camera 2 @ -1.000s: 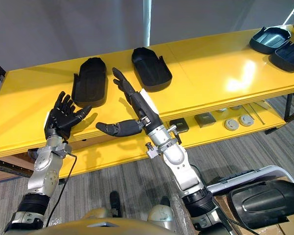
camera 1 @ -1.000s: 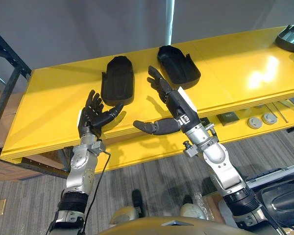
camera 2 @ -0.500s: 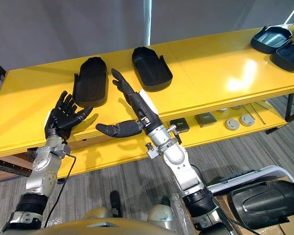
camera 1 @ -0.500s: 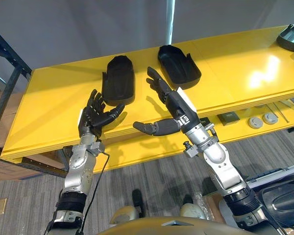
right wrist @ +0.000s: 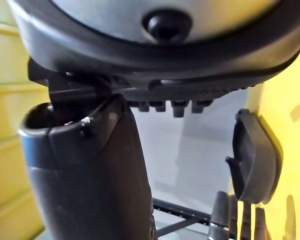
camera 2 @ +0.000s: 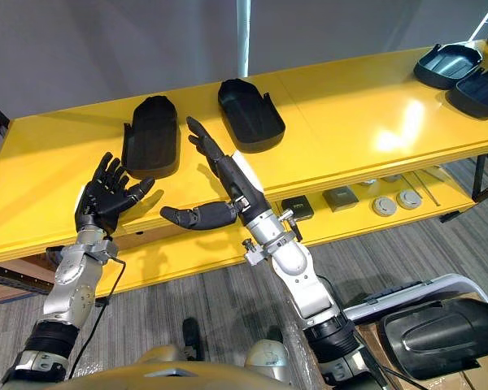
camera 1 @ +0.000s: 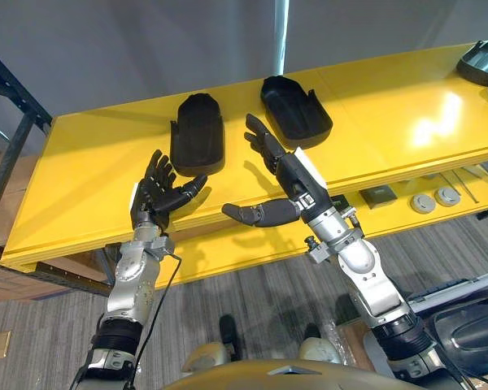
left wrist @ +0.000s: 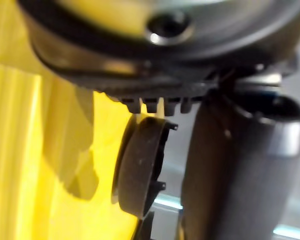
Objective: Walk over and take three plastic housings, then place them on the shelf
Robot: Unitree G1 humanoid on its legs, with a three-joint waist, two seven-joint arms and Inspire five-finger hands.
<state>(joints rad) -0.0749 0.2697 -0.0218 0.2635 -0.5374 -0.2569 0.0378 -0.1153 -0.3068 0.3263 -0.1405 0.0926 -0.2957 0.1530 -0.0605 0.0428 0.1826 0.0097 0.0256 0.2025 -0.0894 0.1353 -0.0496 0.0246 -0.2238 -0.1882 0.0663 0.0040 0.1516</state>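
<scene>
The left hand and right hand hover over the yellow shelf, both open and empty. The left hand's fingers are spread; the left housing lies at its 1 o'clock, apart. The right hand's fingers are straight, thumb out; the right housing lies at its 1 o'clock. Far housings sit at the shelf's 3 o'clock end.

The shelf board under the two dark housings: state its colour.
The shelf board is bright, glossy yellow, and shows best in the left eye view.
</scene>
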